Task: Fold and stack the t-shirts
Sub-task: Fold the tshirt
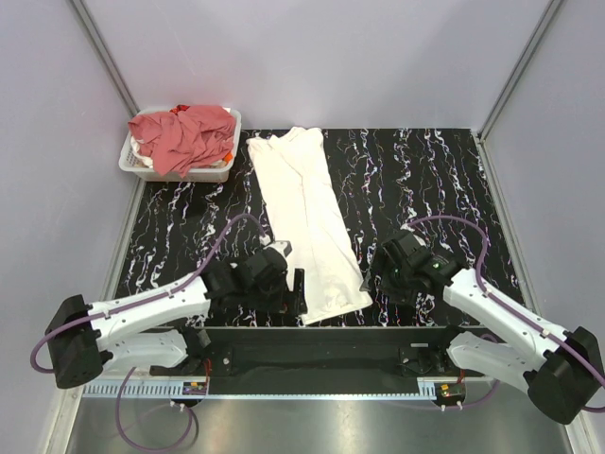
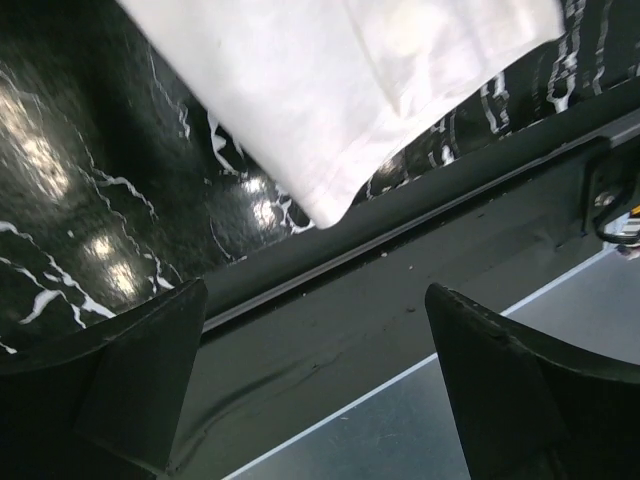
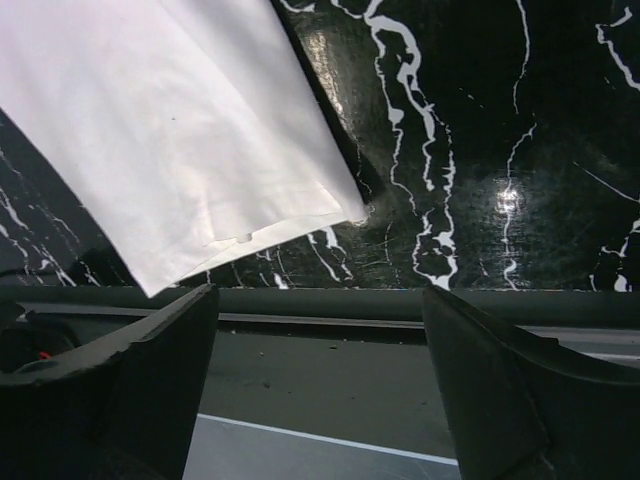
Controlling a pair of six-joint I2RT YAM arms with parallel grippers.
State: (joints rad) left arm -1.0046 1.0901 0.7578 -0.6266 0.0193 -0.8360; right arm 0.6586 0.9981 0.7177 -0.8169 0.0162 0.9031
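Your left gripper (image 2: 315, 375) has its fingers (image 2: 140, 380) spread wide with nothing between them. Your right gripper (image 3: 315, 375) is the same, fingers (image 3: 500, 380) apart and holding nothing. Both sit low at the near edge of the table (image 1: 425, 189), one on each side of the hem end of the white t-shirt (image 1: 307, 222).

That shirt lies flat as a long narrow band, already doubled lengthwise. It runs on a slant from near the basket (image 1: 128, 163) down to the near edge between your arms. In each wrist view a hem corner lies just ahead of the fingers.

Expect the shirt to be very light, thin and completely limp, so it will sag and drape from wherever you pinch it. The glossy tabletop probably lets it slide, so pressing down before closing may drag the cloth. Take the two hem corners, one per gripper. Catch every layer at each corner, because a pinch on the top layer alone would likely peel the fold open.

The salmon-red t-shirts (image 1: 184, 137) are heaped in the basket at the far left, spilling over its rim, well apart from you.
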